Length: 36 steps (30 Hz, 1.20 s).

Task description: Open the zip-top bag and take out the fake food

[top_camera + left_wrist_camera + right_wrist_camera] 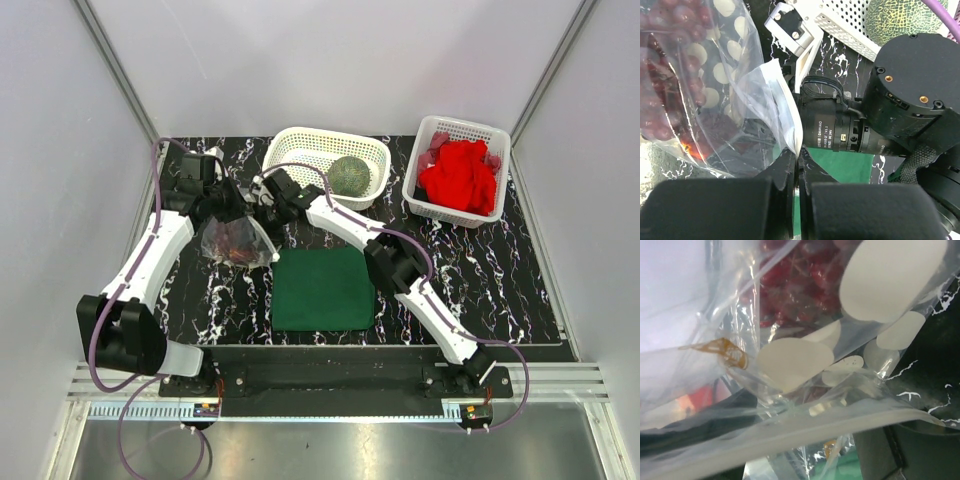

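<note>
The zip-top bag [238,240] hangs left of the green cloth, with dark red berry clusters [236,238] inside. My left gripper [226,208] is shut on the bag's top edge; in the left wrist view its jaws [799,152] pinch the clear lip, and the bag [715,100] and berries [670,60] hang at left. My right gripper [262,198] is close against the bag's other side. In the right wrist view the bag [805,360] fills the frame and its zip strip [850,422] runs across the jaws, which stand apart. The round green ball [350,176] lies in a white basket.
The white basket [300,145] stands at the back centre. A second white basket [432,130] at the back right holds a red cloth [460,180]. A dark green cloth [322,288] lies flat on the black marbled table [480,270], in front of the grippers.
</note>
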Motion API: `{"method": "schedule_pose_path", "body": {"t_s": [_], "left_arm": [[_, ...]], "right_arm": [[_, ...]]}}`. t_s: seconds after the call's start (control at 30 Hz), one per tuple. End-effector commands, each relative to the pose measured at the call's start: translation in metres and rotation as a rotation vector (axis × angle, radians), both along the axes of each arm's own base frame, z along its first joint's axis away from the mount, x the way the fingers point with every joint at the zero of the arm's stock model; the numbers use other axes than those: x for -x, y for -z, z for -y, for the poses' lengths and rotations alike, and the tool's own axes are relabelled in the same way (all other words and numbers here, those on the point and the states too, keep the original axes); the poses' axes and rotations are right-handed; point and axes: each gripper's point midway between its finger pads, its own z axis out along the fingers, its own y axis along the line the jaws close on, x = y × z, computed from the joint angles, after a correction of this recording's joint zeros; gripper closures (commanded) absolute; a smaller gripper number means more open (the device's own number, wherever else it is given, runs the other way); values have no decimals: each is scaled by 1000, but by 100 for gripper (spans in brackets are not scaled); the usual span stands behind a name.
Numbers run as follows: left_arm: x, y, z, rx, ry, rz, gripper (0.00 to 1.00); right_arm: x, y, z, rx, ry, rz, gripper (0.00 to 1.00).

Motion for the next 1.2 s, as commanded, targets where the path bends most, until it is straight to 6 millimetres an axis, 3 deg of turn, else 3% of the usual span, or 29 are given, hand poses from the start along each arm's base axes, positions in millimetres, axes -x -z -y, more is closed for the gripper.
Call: {"method": "schedule_pose_path", "body": {"t_s": [0.0, 0.2, 0.37, 0.47, 0.63, 0.73, 0.87, 1.0, 1.03, 1.17], "left_arm": [[1, -27, 7, 33, 22, 90, 100], [0, -44, 8, 26, 44, 128, 100], [-3, -57, 5, 5, 50, 169, 100], [-3, -58, 8, 20, 55, 165, 100], [-4, -58, 17, 66, 52, 148, 100], [-3, -50, 21, 98, 37, 122, 100], [-2, -36, 24, 119, 27, 94, 100], [-1, -32, 23, 114, 25, 88, 100], [-2, -32, 23, 110, 26, 91, 100], [-2, -33, 22, 100, 32, 98, 100]], "right_arm": [[1, -26, -3, -17, 68, 2, 21], [7, -59, 10, -35, 28, 82, 34], [12, -89, 7, -111, -31, 114, 58], [11, -91, 0, -133, -15, 72, 69], [6, -86, -19, -209, 18, -10, 69], [-1, -78, -29, -247, 28, -16, 62], [-9, -50, -36, -247, 43, -29, 52], [-8, -21, -31, -195, 53, -48, 46], [-9, -13, -27, -166, 71, -40, 39], [-7, 1, -15, -109, 68, -2, 32]]}}
